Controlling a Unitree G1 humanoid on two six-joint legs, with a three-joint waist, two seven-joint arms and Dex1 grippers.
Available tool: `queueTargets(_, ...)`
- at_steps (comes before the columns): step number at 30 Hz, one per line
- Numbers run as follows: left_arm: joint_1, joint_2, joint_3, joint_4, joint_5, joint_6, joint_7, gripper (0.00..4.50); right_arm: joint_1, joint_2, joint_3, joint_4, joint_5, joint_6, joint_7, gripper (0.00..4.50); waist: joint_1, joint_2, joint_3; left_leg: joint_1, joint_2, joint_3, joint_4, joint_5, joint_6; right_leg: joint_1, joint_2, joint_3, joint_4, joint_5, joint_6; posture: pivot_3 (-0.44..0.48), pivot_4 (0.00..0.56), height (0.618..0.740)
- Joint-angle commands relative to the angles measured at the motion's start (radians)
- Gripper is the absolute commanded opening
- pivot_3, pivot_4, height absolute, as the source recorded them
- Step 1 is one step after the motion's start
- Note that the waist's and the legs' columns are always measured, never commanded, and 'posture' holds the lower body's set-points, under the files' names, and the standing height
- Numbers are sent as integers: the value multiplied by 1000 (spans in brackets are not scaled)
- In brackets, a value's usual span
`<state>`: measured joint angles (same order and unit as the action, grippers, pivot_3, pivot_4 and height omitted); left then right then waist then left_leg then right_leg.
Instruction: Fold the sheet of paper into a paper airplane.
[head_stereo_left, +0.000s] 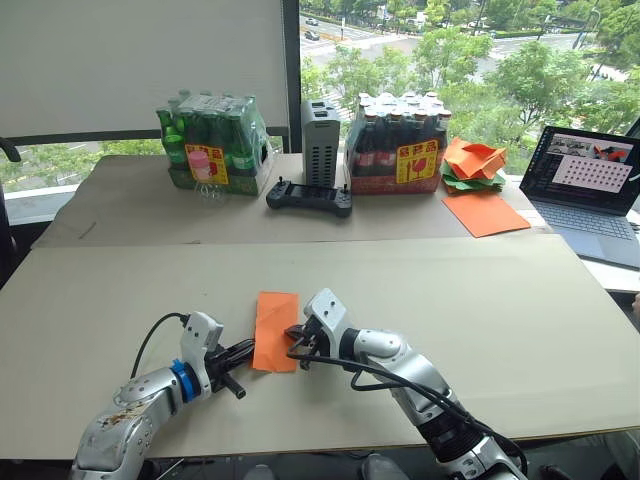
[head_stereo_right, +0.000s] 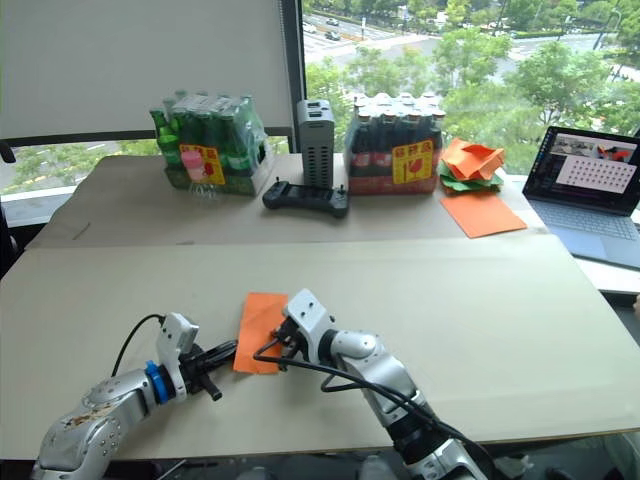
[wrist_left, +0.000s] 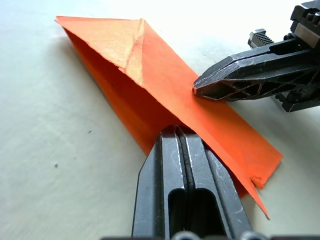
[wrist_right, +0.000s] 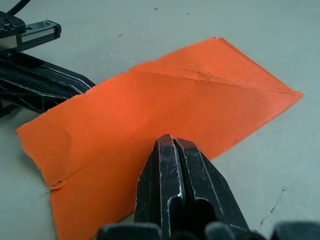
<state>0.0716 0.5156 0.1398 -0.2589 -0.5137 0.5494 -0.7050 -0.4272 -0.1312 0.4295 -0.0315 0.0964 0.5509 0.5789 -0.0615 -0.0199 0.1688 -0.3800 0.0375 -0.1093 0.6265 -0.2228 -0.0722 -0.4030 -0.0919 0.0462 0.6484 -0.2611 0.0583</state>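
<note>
Paper (head_stereo_left: 276, 330), orange and creased, lies on the near table (head_stereo_left: 500, 320) in front of you, between your two grippers. Your left gripper (wrist_left: 181, 134) has its fingers pressed together, tips at the sheet's left edge; you cannot tell whether any paper is pinched between them. Your right gripper (wrist_right: 172, 142) is likewise closed, its tips resting on top of the sheet at the right edge. The far end of the paper is still square, with a slanting crease across it. On the far table (head_stereo_left: 130, 205) you see a pack of green bottles (head_stereo_left: 212, 143), a pack of dark bottles (head_stereo_left: 398, 145), a grey box (head_stereo_left: 319, 143) and a black controller (head_stereo_left: 309, 196). A heap of orange and green shapes (head_stereo_left: 474, 164) sits beside a flat orange sheet (head_stereo_left: 485, 212), with a laptop (head_stereo_left: 590, 190) at far right
</note>
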Motion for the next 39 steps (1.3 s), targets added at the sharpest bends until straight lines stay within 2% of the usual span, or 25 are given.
queueTargets(1,8,3,104,-18,-44,22,48,52,-5,-1,19,8,-16,-19,13,0,0,0,0,0,0,0,0,0,0,0,0,0,0,0,0,0,150,740)
queueTargets(6,-67,-46,199,-41,-160,69,116,52,0,-1,23,18,-28,-29,25,0,8,-1,0,-1,0,0,1,0,0,0,0,0,0,0,0,0,150,740)
queueTargets(12,-85,-52,134,-92,-178,101,116,52,2,0,17,24,-37,-32,30,0,9,-1,-1,0,0,0,0,0,0,0,0,0,0,0,0,0,150,740)
queueTargets(20,-32,-42,2,-43,-109,71,53,52,9,3,2,16,-41,-31,16,0,11,-1,-1,0,0,0,0,0,0,0,0,0,0,0,0,0,150,740)
queueTargets(30,-51,-35,-14,37,-63,45,18,52,-1,3,-23,-16,-34,-7,-4,0,17,-1,-1,0,0,0,0,0,0,0,0,0,0,0,0,0,150,740)
queueTargets(35,-52,-41,-30,59,-43,35,5,52,-50,10,-5,64,-96,18,-55,0,16,-1,-1,0,0,0,0,0,0,0,0,0,0,0,0,0,150,740)
queueTargets(39,-49,-47,-29,55,-42,34,6,52,-87,42,-46,128,-106,59,-122,0,18,-1,-1,1,0,0,0,0,0,1,0,0,0,0,0,0,150,740)
